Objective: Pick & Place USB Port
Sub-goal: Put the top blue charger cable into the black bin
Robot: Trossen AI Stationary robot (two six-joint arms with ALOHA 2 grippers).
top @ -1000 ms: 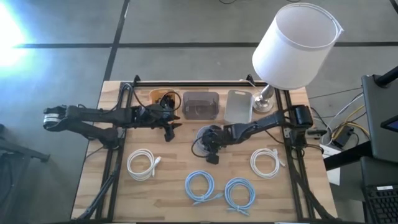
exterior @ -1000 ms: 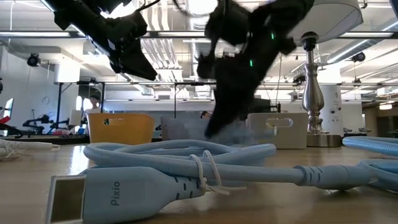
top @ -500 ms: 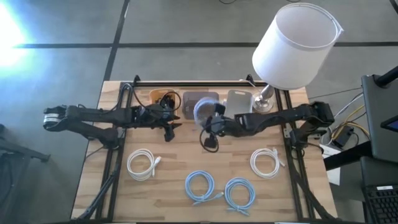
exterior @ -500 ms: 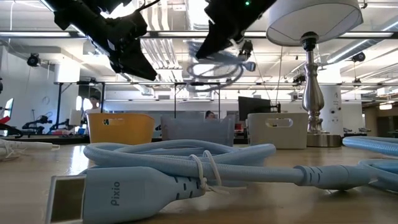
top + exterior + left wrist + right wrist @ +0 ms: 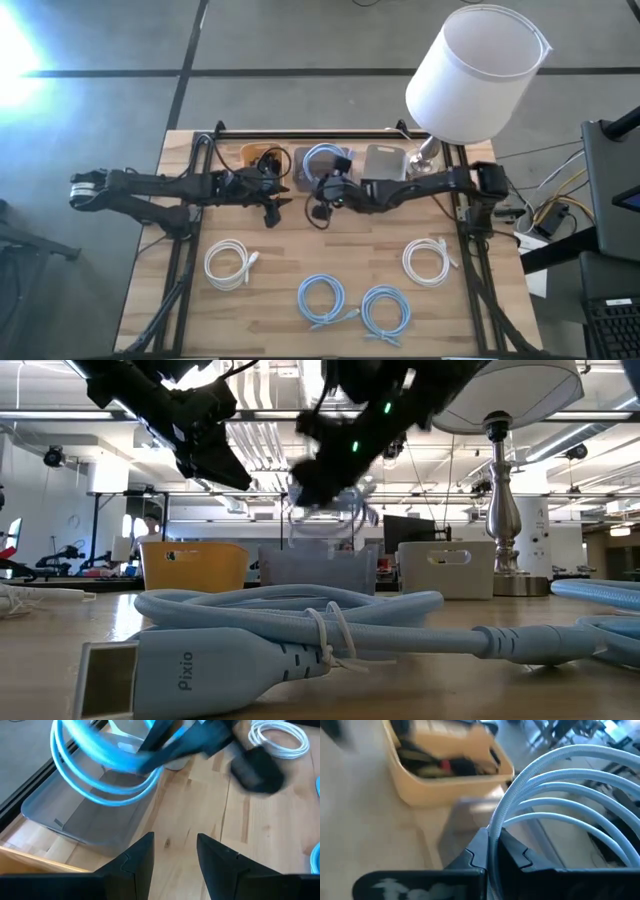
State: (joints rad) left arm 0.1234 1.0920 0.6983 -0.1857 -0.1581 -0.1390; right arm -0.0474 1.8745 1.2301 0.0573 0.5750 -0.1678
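Note:
A light-blue coiled USB cable (image 5: pixel 322 158) hangs in the air over the grey translucent bin (image 5: pixel 345 178) at the table's far middle. My right gripper (image 5: pixel 326 190) is shut on it. The low view shows this coil (image 5: pixel 335 508) above the bin (image 5: pixel 318 570). My left gripper (image 5: pixel 272 198) stands raised and open just left of the bin. Its wrist view shows nothing between its fingers (image 5: pixel 137 862), with the coil (image 5: pixel 100 780) in front of them. My right gripper pinches the coil's bundled strands (image 5: pixel 496 827) between its two fingers, which lie across them. The fingers come from the table's right, slanting down. The coil (image 5: pixel 565 785) is lifted clear and fans out beyond the fingertips, above the grey bin (image 5: pixel 470 817).
A yellow bin (image 5: pixel 262 157) with dark items stands left of the grey bin and a white bin (image 5: pixel 385 168) right of it. A lamp (image 5: pixel 475 70) stands at the far right. Two white coils (image 5: pixel 232 265) (image 5: pixel 428 262) and two blue coils (image 5: pixel 322 300) (image 5: pixel 385 310) lie nearer.
My right gripper has risen from the table's middle with the blue coil. It has gone toward the far edge and a little left while turning its wrist. The coil is lifted clear of the table and now hangs over the grey bin.

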